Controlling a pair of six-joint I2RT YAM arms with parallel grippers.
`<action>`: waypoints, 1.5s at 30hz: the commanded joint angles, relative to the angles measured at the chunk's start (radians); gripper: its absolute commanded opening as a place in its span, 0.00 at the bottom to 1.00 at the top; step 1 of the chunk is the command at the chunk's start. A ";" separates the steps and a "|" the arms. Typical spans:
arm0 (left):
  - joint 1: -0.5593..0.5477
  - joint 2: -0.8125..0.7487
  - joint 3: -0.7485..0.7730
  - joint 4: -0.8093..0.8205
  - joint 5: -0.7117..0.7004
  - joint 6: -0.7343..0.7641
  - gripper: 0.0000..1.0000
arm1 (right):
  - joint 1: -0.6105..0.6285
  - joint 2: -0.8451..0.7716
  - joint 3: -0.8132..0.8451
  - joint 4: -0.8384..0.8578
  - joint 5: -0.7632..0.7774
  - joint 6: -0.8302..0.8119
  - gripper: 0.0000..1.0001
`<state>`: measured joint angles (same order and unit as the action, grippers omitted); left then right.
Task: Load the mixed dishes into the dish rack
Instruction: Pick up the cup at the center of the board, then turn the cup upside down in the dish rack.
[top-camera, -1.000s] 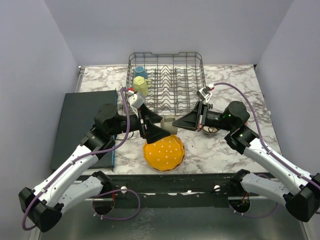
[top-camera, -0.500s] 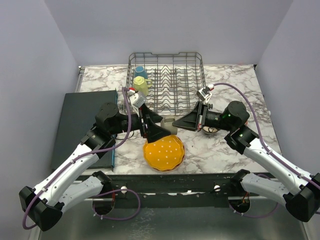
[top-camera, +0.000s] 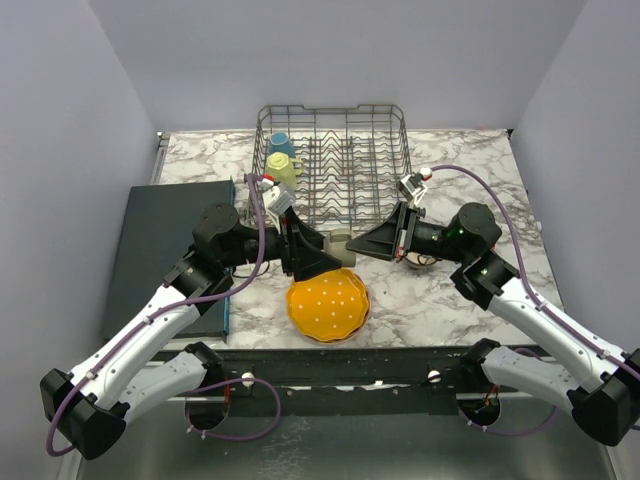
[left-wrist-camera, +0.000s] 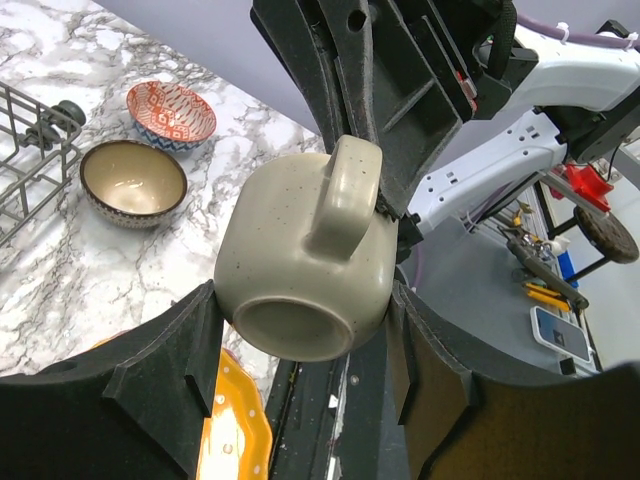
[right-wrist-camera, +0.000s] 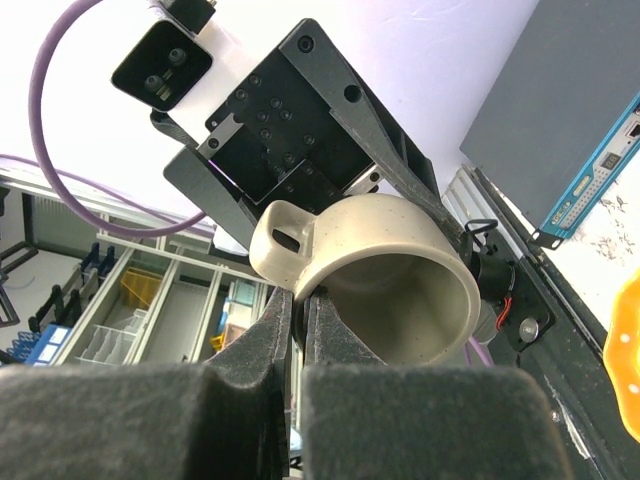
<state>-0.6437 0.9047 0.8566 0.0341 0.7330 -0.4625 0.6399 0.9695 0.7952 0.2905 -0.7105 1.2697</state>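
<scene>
The olive mug (left-wrist-camera: 310, 270) hangs in the air between the two arms, in front of the dish rack (top-camera: 330, 107) and above the marble table (top-camera: 480, 170). From the top camera only a small pale piece of it shows, because both claws cover it.

The right gripper (right-wrist-camera: 298, 300) is closed to a thin pinch on the wall of the mug just beside the handle, one finger inside and one outside. The left gripper (left-wrist-camera: 305, 320) stands about half open around the body of the mug, and its fingers (left-wrist-camera: 200, 340) seem to lie against both sides. The far side of the mug is hidden in each wrist view.

Just below, the orange plate (top-camera: 327, 305) with white dots lies flat on the table near the front edge. In the left wrist view it is cut off behind a finger.

A brown bowl (left-wrist-camera: 133, 183) and a red-patterned bowl (left-wrist-camera: 171, 110) sit side by side on the table. From above, the right arm hides them almost fully.

A blue mug (top-camera: 281, 143) and a yellow mug (top-camera: 282, 170) stand in the left end of the rack. A dark mat (top-camera: 170, 250) lies to the left.
</scene>
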 joint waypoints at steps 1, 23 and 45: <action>-0.004 0.001 0.022 0.017 0.003 0.004 0.29 | 0.007 -0.033 -0.004 0.027 0.014 -0.010 0.02; -0.005 0.014 0.154 -0.240 -0.248 0.097 0.12 | 0.007 -0.193 0.100 -0.448 0.212 -0.264 0.46; -0.004 0.268 0.521 -0.671 -0.817 0.263 0.00 | 0.007 -0.207 0.118 -0.646 0.302 -0.387 0.47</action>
<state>-0.6491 1.1210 1.3106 -0.5644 0.0776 -0.2455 0.6407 0.7715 0.9043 -0.3054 -0.4404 0.9215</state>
